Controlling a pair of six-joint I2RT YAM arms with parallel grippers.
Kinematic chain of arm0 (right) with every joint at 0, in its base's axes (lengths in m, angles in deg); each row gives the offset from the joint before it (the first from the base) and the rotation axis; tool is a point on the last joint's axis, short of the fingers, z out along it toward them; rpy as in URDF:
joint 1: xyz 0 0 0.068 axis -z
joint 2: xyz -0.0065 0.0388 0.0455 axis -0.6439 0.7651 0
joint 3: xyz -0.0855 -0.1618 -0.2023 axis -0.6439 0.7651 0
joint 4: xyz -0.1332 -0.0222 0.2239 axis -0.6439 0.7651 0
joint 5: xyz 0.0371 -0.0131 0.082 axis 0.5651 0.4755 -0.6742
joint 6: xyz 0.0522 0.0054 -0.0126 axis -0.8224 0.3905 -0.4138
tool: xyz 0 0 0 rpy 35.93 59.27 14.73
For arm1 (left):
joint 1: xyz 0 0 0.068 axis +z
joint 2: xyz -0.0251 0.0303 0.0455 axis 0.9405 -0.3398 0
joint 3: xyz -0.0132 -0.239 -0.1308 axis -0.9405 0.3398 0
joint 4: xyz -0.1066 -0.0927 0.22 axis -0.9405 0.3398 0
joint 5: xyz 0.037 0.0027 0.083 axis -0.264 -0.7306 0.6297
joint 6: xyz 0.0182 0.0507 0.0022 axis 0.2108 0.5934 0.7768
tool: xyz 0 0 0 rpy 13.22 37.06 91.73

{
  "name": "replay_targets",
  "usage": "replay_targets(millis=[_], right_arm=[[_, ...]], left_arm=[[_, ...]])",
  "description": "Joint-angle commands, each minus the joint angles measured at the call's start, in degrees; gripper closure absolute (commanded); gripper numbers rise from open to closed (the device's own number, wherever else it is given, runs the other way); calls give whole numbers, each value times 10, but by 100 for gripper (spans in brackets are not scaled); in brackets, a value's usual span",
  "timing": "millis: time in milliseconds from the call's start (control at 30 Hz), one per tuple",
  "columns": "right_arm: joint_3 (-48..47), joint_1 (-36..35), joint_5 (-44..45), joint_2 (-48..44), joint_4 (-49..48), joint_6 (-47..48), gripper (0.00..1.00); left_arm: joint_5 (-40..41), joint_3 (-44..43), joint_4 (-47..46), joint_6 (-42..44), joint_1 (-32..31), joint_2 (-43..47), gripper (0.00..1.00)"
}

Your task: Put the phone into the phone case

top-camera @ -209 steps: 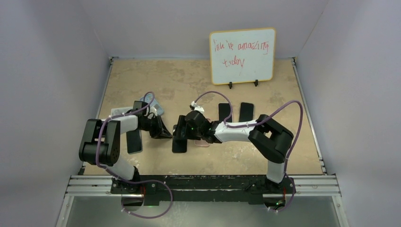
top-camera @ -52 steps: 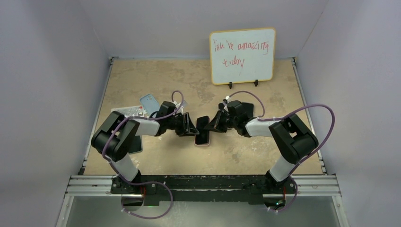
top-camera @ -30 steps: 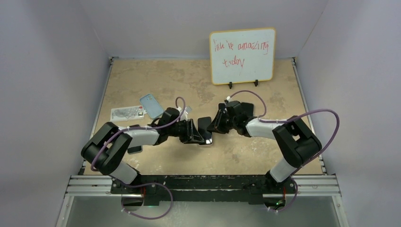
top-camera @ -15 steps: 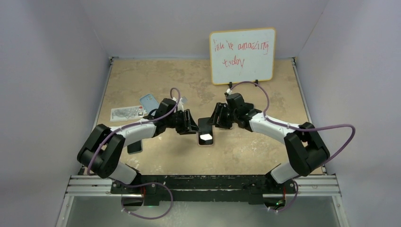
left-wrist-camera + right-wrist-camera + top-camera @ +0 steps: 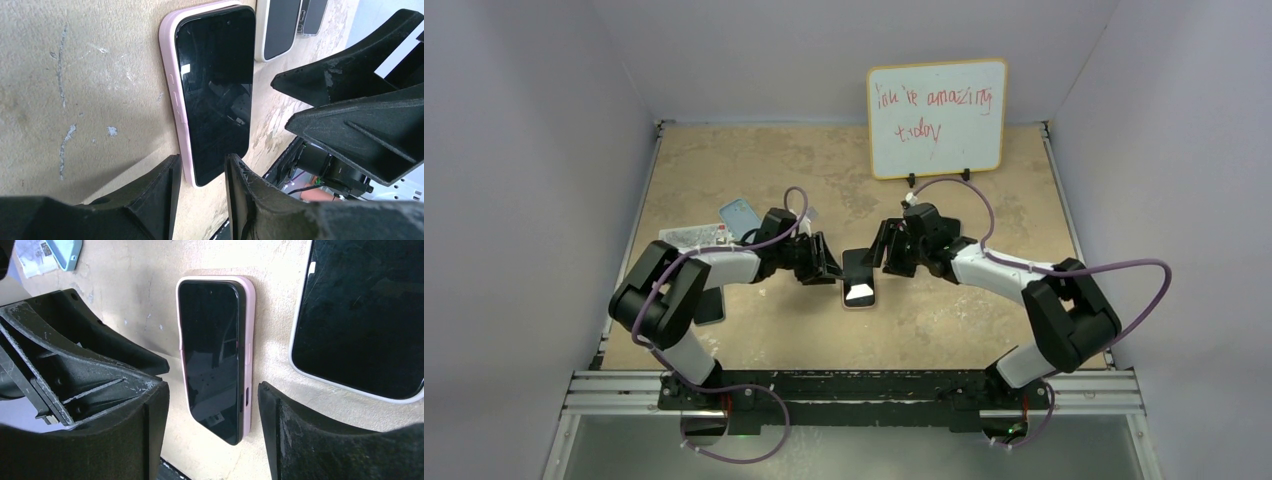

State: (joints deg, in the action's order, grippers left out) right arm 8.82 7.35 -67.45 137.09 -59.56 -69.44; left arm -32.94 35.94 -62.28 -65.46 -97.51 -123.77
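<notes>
Whiteboard (image 5: 936,118) with red handwriting, standing at the back of the scene.
Two lines of loose red marker script fill the white board inside its yellow frame. They seem to read "You're amazing" on top and "today" underneath, though the first word is scrawled and could be something else. A printed sheet (image 5: 692,236) lying at the left carries small dark print and a tiny label, both too small to read.

Pale walls (image 5: 524,150) enclose a tan tabletop (image 5: 754,160) (whiteboard (image 5: 936,118) at back).
</notes>
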Motion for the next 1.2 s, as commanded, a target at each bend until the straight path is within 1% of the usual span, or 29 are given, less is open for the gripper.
replay_targets(millis=[0, 167, 367, 500, 567, 733, 933, 1033, 1167], right_arm=[[8, -3, 9, 13, -30, -8, 33], [21, -13, -1, 31, -65, -24, 31], [18, -35, 17, 50, -75, -33, 30], [20, -42, 8, 63, -98, -50, 29], [28, -42, -8, 68, -122, -64, 29], [57, -42, -60, 78, -220, -113, 28], [84, -42, -103, 62, -305, -156, 29], [98, -41, -122, 55, -352, -180, 29], [113, -41, -144, 58, -417, -209, 30]], left_arm=[[-21, -5, -48, 13, 2, -16, 60], [-21, 2, -57, 14, 2, -23, 63], [-25, 12, -70, 10, 1, -30, 65], [-26, 22, -75, 7, 1, -31, 67], [-26, 28, -79, 7, 1, -31, 68], [-29, 36, -85, 5, 1, -34, 71], [-31, 37, -81, 8, 1, -28, 79], [-31, 37, -73, 12, 2, -23, 82], [-26, 36, -51, 25, 1, -13, 83]])
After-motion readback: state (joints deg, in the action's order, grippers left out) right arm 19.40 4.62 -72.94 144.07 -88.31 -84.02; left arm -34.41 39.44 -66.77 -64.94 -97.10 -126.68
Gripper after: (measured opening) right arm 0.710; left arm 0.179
